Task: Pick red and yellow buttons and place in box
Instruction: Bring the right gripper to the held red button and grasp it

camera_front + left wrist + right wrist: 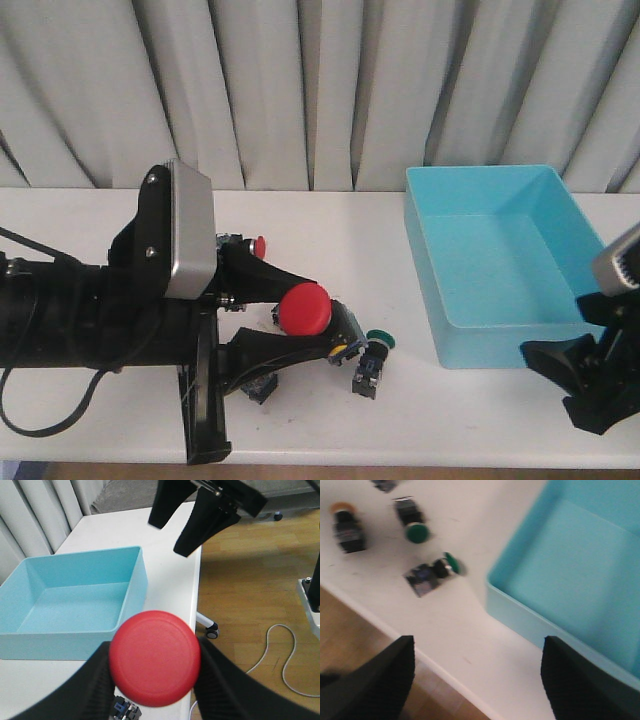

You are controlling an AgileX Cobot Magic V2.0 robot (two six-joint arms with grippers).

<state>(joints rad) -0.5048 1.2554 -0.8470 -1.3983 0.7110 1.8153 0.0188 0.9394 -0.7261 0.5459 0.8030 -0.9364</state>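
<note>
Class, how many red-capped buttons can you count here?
2. One red button sits in the left hand; a second red button lies behind that arm. More may be hidden.

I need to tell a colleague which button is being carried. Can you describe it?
Start at the turquoise box, then look across the white table to the left gripper. Between its fingers sits the red button, lifted above the green-capped button lying nearby.

Box (497, 262) right on table (330, 235); loose buttons (372, 357) left of it.
</note>
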